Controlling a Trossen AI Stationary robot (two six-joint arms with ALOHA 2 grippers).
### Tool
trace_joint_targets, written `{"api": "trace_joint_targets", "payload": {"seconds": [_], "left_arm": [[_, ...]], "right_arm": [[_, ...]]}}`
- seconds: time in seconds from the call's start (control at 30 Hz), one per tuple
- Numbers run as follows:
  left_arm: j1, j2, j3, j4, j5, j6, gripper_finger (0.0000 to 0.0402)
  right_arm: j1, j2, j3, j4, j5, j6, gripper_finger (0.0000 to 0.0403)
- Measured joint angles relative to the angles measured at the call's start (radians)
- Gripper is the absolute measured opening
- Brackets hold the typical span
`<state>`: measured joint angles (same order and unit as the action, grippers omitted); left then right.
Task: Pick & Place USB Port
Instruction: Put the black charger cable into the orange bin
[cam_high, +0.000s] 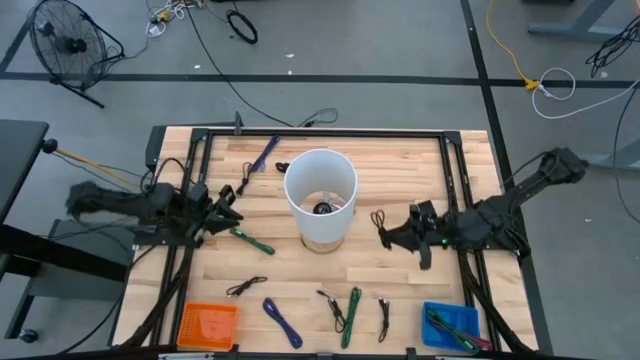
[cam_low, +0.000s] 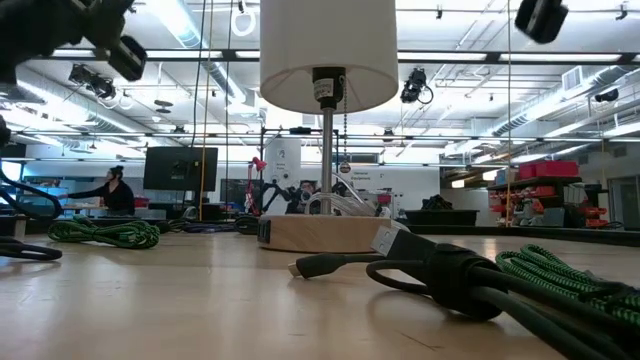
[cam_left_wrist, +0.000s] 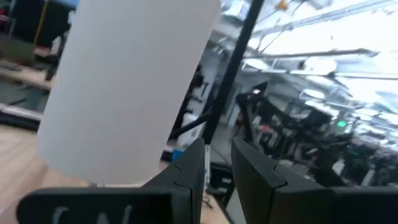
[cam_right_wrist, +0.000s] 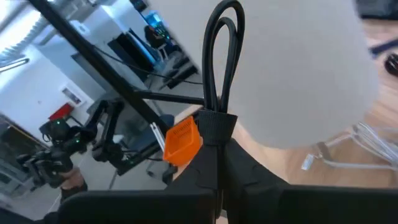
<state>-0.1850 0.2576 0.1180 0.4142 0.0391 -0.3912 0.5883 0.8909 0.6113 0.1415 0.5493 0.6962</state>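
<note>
Right tool (cam_high: 385, 232) is hovering over the pale wooden slatted worktop (cam_high: 400, 170), just right of the white cylindrical-shade lamp (cam_high: 320, 195), and is clenched on a black bundled USB cable w/ a looped end (cam_high: 379, 220). In the right wrist view the cable's loop (cam_right_wrist: 221, 56) is sticking up from betw. the tool (cam_right_wrist: 219, 163), its wrap band sitting right at the fingertips, w/ the orange bin in the background beside the band and the lamp shade filling the background. Left tool (cam_high: 228, 207) is hanging over the worktop just left of the lamp, jaws nearly together w/ a narrow gap, gripping nothing; the left wrist view is showing its two dark fingers (cam_left_wrist: 189, 177) pointing toward the shade. A green coiled cable (cam_high: 252, 241) is lying just below the left tool, a blue cable (cam_high: 265, 153) near the far edge. Along the near edge, left to right: an orange plastic bin (cam_high: 208, 323), a small black cable (cam_high: 245, 288), a blue-purple cable (cam_high: 282, 322), a black cable (cam_high: 331, 305), a green cable (cam_high: 352, 315), another black cable (cam_high: 384, 313), and a blue plastic bin (cam_high: 450, 325) w/ cables inside. The low view is showing the lamp's round wooden base (cam_low: 325, 232) and thin metal stem, w/ a black USB plug and cable bundle (cam_low: 400, 268) lying in front, well apart from the base.
</note>
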Motion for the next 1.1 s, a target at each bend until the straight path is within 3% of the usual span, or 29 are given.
{"api": "trace_joint_targets", "payload": {"seconds": [0.17, 0.37, 0.57, 0.8, 0.9, 1.1], "left_arm": [[-0.221, 0.293, 0.133, 0.035, -0.247, 0.104, 0.0082], [-0.381, 0.659, 0.358, 0.16, -0.295, 0.254, 0.0082], [-0.436, 0.944, 0.58, 0.159, -0.386, 0.325, 0.0082], [-0.44, 1.127, 0.735, 0.145, -0.384, 0.357, 0.0082], [-0.44, 1.152, 0.761, 0.133, -0.383, 0.36, 0.0083], [-0.44, 1.157, 0.768, 0.142, -0.368, 0.362, 0.0083]], "right_arm": [[0.099, 0.067, 0.0, 0.11, 0.109, -0.058, 0.0], [0.18, 0.207, 0.0, 0.356, 0.115, -0.183, 0.0], [0.231, 0.343, 0.087, 0.386, 0.152, -0.241, 0.0], [0.244, 0.517, 0.315, 0.317, 0.162, -0.415, 0.0], [0.242, 0.56, 0.394, 0.224, 0.168, -0.418, 0.0], [0.203, 0.613, 0.442, 0.204, 0.168, -0.422, 0.0]]}}
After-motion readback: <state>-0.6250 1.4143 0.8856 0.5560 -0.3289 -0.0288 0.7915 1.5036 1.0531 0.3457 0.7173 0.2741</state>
